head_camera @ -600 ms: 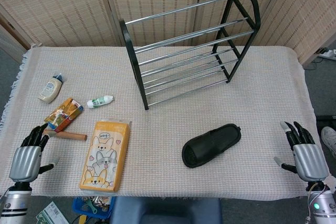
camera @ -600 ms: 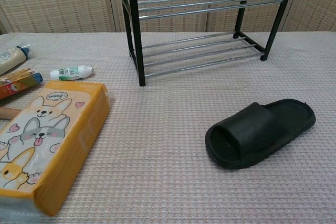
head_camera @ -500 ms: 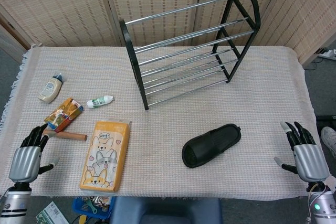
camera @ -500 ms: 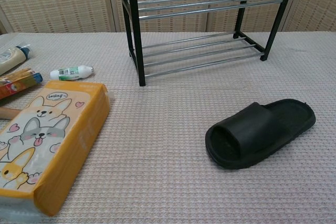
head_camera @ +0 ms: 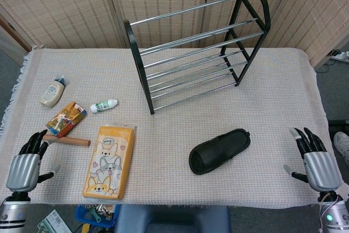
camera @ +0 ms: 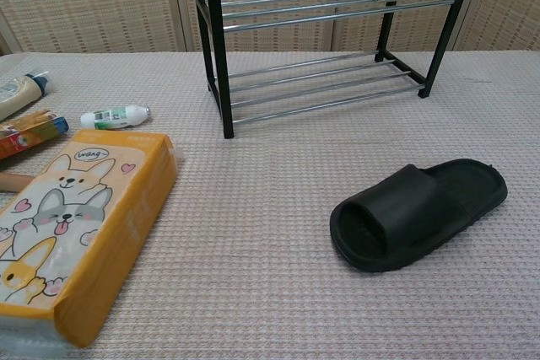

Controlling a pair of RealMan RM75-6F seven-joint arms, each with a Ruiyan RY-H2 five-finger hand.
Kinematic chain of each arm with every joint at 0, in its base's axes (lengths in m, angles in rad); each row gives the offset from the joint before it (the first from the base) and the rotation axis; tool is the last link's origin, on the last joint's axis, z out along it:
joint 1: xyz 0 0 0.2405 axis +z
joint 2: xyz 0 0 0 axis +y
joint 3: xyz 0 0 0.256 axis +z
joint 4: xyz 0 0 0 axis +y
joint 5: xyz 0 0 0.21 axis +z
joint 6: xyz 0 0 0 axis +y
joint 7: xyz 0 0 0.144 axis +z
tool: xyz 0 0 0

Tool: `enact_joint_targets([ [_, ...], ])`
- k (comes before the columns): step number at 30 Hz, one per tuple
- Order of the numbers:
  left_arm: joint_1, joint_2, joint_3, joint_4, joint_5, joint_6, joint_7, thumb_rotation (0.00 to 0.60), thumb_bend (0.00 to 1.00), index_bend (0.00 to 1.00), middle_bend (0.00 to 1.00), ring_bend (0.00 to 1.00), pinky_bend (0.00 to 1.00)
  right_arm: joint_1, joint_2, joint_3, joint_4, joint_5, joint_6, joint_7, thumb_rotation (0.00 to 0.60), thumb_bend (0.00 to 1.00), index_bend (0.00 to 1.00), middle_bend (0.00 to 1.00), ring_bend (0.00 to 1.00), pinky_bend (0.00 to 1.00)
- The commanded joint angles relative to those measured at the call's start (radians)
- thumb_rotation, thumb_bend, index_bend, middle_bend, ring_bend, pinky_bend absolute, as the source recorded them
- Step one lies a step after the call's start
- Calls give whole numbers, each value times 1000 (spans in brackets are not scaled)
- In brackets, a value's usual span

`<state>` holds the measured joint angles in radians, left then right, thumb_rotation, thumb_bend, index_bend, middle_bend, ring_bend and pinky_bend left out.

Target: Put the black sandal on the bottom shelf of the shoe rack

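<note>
Sandal lying in front of the rack, long axis slanting toward my nearer right hand, which waits empty, fingers spread.

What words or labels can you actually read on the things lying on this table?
"wang~" in a speech bubble on the orange tissue pack with cartoon corgis.
Small white tube with green print: too small to read.
Cream bottle: label blurred, unreadable.
Colourful snack box: print too small to read.
Black sandal and shoe rack: no text visible.
</note>
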<state>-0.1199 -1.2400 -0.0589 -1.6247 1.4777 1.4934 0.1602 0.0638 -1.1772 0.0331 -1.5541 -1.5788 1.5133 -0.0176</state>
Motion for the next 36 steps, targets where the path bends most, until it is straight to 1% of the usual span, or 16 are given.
enact_joint_targets([
  [1,1,3,1,-3,1,0,-1,600,243,257,104,97,247,6,-2,-3,0,-8,-6,-4,600,153,0,91,46,104],
  [6,2,6,2,-9,8,4,-3,600,243,257,104,96,247,40,-18,-9,-4,-49,-39,-36,600,153,0,91,45,104],
  [9,2,7,3,-12,12,5,-5,600,244,257,104,96,247,74,-44,-8,-6,-69,-74,-60,600,144,0,91,46,104],
  [11,3,9,4,-13,13,6,-7,600,243,257,104,97,247,100,-71,-2,-1,-80,-100,-85,600,118,0,91,46,104],
  [14,7,12,5,-13,13,10,-12,600,244,257,104,97,247,138,-123,7,20,-97,-133,-125,600,51,0,94,45,104],
  [17,12,17,6,-13,14,17,-16,600,244,257,104,97,247,173,-179,8,50,-111,-171,-164,600,1,0,100,14,101],
  [20,16,21,8,-10,11,18,-21,600,244,257,104,97,247,208,-222,2,64,-118,-219,-186,600,0,0,92,0,87],
  [26,25,21,13,1,6,19,-38,600,244,257,104,97,247,265,-293,-7,86,-117,-301,-219,600,0,0,1,0,6],
  [36,39,23,14,29,-9,21,-73,600,244,257,104,97,247,341,-375,11,106,-67,-404,-284,600,0,0,0,0,0],
])
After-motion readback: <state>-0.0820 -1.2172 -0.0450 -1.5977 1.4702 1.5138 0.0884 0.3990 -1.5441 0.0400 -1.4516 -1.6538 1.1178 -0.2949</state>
